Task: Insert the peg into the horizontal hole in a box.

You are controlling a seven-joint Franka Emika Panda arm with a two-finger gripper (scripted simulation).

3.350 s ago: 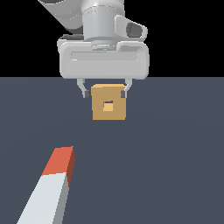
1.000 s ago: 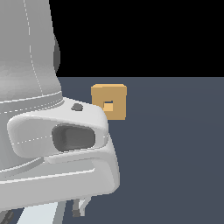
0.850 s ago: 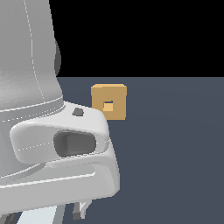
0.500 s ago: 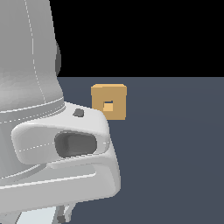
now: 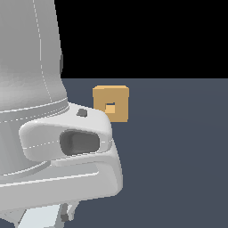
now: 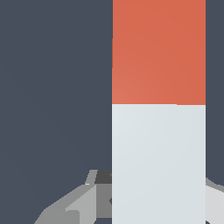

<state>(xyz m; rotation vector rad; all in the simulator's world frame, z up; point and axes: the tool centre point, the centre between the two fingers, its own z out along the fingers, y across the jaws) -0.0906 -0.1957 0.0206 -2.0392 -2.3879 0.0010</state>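
The arm (image 5: 31, 111) is filling most of the exterior view's left, its broad white wrist and hand housing standing very close to the camera and reaching down to the lower edge of the frame. Under the housing, at the bottom of that view, a pale slab of the peg (image 5: 38, 219) is showing just beside a small dark finger (image 5: 65, 217) of the gripper. In the wrist view the peg (image 6: 159, 131) is running as a long straight bar, pale grey-white along the nearer stretch and orange-red at the far end, with the gripper (image 6: 159, 199) sitting low around the pale part. One grey finger (image 6: 83, 203) is appearing on one side of the bar and a lighter finger on the other, so the claw is straddling the peg; whether the pads are pressing on it or standing slightly off cannot be told from these views. The peg is lying on or just above the dark grey floor (image 5: 178, 156). Farther back, well apart from the hand, the box (image 5: 111, 103) is standing upright on the floor, its square hole (image 5: 110, 108) facing the exterior camera.
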